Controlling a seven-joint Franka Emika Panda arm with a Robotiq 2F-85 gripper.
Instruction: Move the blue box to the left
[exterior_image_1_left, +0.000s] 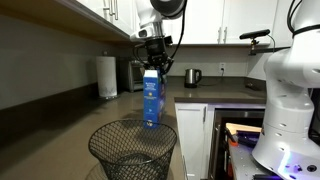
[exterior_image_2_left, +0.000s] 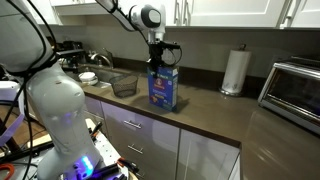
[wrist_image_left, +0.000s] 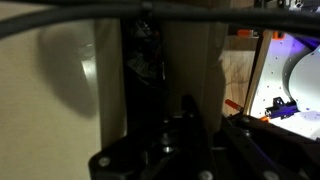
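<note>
The blue box (exterior_image_1_left: 151, 98) stands upright on the dark counter, shown in both exterior views, with its yellow-orange picture toward the camera in an exterior view (exterior_image_2_left: 163, 88). My gripper (exterior_image_1_left: 153, 62) comes down from above and its fingers straddle the box's top edge, also visible in an exterior view (exterior_image_2_left: 164, 62). The fingers look closed on the box top. The wrist view is dark; the box top (wrist_image_left: 190, 60) runs between the gripper fingers (wrist_image_left: 185, 125).
A black wire basket (exterior_image_1_left: 132, 148) sits on the counter beside the box (exterior_image_2_left: 123, 84). A paper towel roll (exterior_image_2_left: 234, 71), silver toaster oven (exterior_image_2_left: 296, 88) and kettle (exterior_image_1_left: 193, 76) stand along the wall. A white robot body (exterior_image_2_left: 50, 110) is close by.
</note>
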